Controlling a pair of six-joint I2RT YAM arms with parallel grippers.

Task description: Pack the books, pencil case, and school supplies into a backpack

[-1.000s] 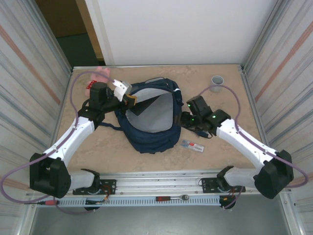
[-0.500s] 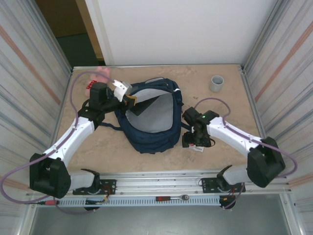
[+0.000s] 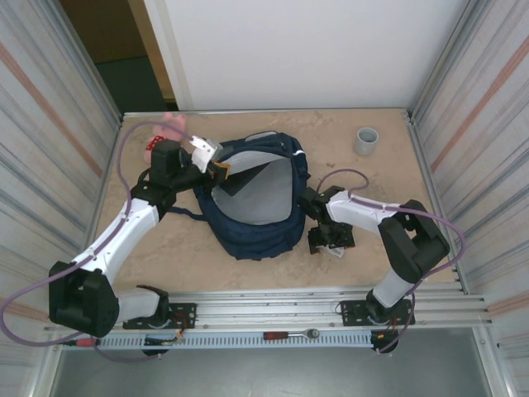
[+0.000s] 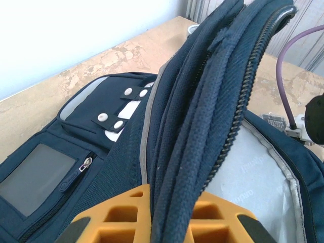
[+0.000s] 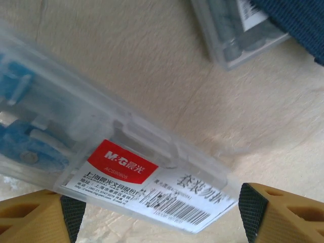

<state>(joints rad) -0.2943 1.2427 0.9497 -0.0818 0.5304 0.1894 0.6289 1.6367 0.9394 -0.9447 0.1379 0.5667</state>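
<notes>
Jaws on the left arm (image 3: 124,231) are pinching the open edge of the big navy blue cloth backpack (image 3: 256,236). In the left wrist view, the orange fingers (image 4: 121,217) are pressed on the zipper rim from both sides and hold it up.

The backpack lies flat in the middle of the sandy stone-look table (image 3: 190,256). Its mouth is wide open and you can see the pale grey lining (image 3: 260,198). A dark flat shape sits inside near the top, but I cannot tell what it is.

Jaws on the right arm (image 3: 364,213) are spread wide. They point down at the table just to the right of the backpack. The small clear flat plastic pack with a red label (image 5: 101,147) lies on the table below them. Its lower end sits between the two yellow fingertips (image 5: 35,212). They are not squeezing it.

A second clear box with grey things inside (image 5: 238,30) lies right beside the backpack's edge, near the labelled pack.

A small grey cup (image 3: 366,141) stands far to the right of the backpack, near the back. A pink plush toy (image 3: 171,126) lies to the backpack's left, at the back.
</notes>
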